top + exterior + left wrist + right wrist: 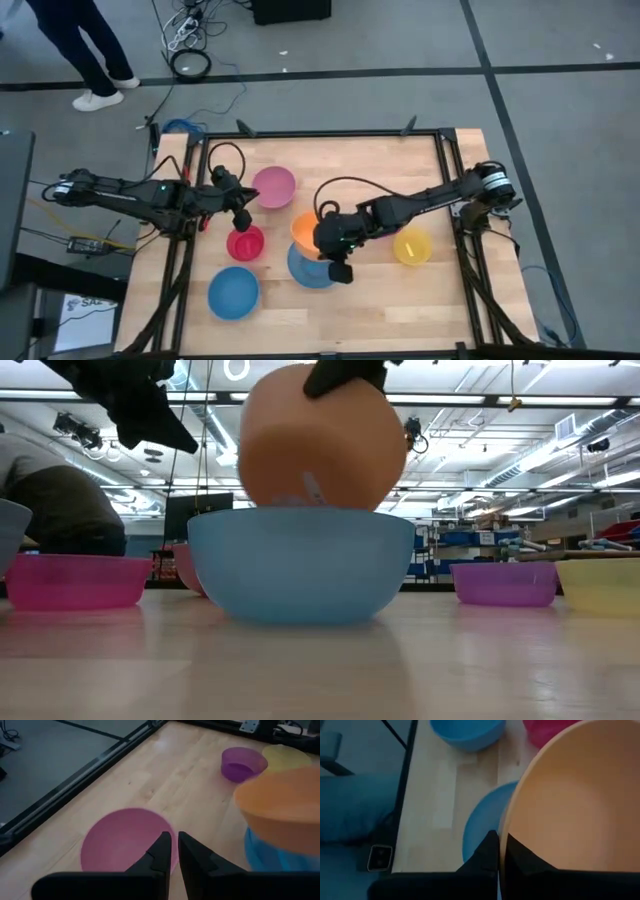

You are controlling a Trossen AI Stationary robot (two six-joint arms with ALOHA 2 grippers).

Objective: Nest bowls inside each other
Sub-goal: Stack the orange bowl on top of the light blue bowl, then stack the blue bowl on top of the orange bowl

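My right gripper (501, 845) holds the orange bowl (304, 229) tilted over a blue bowl (309, 269) at the table's middle. My left gripper (243, 220) hangs shut and empty above the gap between the pink bowl (273, 187) and the red bowl (245, 243). A second blue bowl (233, 292) rests on its base near the front left. The yellow bowl (411, 247) stands at the right. The purple bowl (242, 763) sits beyond the orange one and is hidden under my right arm in the high view. My right gripper pinches the orange bowl's rim (506, 827), one finger inside the bowl and one outside. The fingers slant down from the table's right side. The bowl hangs tilted below them, its underside (315, 445) toward the near edge, its lower edge at the blue bowl's rim (300, 512); I cannot tell whether they touch.
A dark metal frame (320, 135) runs round the wooden table. A person (55, 510) is by the table's far left side. Bare wood (400, 310) lies at the front right.
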